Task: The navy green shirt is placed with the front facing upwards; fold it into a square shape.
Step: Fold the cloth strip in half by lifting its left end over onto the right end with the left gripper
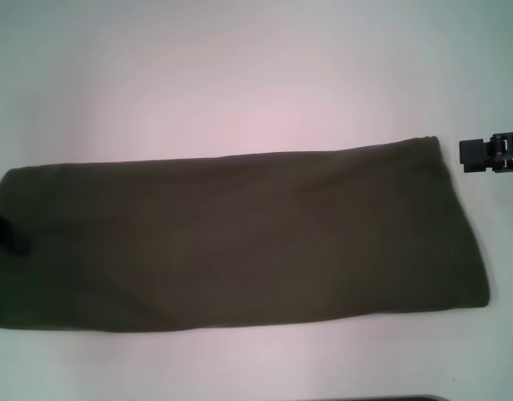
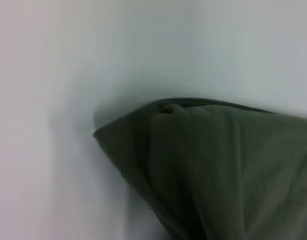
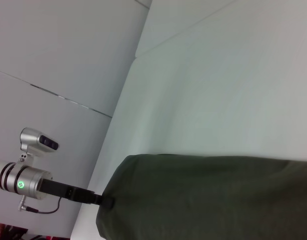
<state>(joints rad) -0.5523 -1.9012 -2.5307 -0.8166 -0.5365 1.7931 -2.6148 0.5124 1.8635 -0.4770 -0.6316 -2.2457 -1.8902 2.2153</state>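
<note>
the navy green shirt (image 1: pixel 240 238) lay as a long folded band across the white table (image 1: pixel 240 75). beyond the shirt the tabletop was bare. the right gripper (image 1: pixel 490 153) hovered just off the shirt's far right corner, the left gripper (image 1: pixel 6 230) at its left end.

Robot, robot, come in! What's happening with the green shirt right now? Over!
Left gripper at the shirt's left end, grip unclear. Right gripper just off the far right corner, not touching. Navy green shirt folded into a long band on the white table, not square yet. Nothing in the way.
</note>
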